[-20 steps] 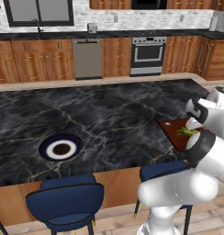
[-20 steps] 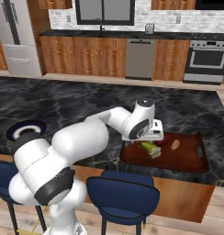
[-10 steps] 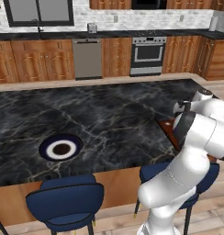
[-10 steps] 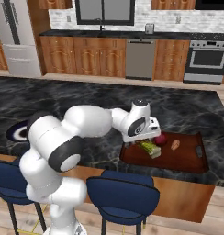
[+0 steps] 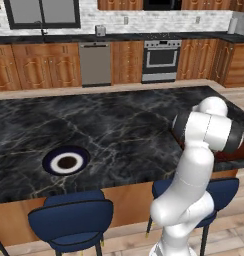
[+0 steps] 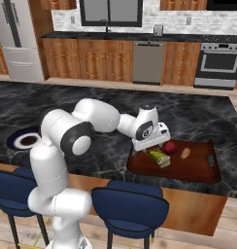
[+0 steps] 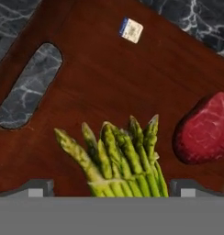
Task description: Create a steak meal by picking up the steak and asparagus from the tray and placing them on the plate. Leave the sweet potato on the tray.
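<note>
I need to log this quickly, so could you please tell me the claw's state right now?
Claw: open, straddling the light green asparagus bundle, not yet closed on it.

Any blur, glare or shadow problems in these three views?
Hand view: sharp, the light green asparagus bundle and dark red steak lump crisp on the reddish-brown wooden tray. Right base view: soft, low-detail, evenly lit, no glare. Left base view: the white arm blocks the tray; the navy-rimmed round plate is clear.

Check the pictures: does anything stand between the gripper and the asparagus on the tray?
Nothing visible does. In the hand view the asparagus lies straight ahead between the gripper's fingertips on the tray; the steak sits off to one side.
</note>
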{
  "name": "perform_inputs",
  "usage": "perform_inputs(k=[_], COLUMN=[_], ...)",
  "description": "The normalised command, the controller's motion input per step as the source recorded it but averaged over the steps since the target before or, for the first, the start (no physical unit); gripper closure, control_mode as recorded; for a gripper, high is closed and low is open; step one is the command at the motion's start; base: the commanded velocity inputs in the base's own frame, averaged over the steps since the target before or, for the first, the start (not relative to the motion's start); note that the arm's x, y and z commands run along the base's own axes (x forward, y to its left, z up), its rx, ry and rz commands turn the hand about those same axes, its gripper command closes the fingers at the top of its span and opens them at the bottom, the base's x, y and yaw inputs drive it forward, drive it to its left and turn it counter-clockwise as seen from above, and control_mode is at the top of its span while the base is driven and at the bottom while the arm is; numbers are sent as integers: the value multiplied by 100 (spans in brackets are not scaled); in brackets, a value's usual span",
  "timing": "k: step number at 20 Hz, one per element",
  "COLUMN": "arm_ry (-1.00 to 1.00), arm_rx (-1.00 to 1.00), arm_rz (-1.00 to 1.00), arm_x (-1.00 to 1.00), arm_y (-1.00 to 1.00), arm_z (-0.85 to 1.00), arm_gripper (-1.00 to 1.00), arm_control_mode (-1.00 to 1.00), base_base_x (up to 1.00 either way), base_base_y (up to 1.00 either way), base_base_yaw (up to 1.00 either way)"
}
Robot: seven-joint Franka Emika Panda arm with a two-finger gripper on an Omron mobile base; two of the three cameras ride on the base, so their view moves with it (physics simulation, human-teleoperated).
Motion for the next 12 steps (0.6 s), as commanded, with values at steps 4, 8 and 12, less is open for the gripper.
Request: perform_inputs(k=[4,8,12], arm_ry=[9,12,9], arm_rx=[-2,-6,-8], arm_rz=[12,9,7], arm_x=[10,0,3], arm_y=[-5,0,0], arm_z=[-9,-29,-41], arm_gripper=[-100,-100,-100], arm_control_mode=[-100,-100,-100], base_base_x=[0,0,0], base_base_y=[0,0,0], base_base_yaw=[0,0,0])
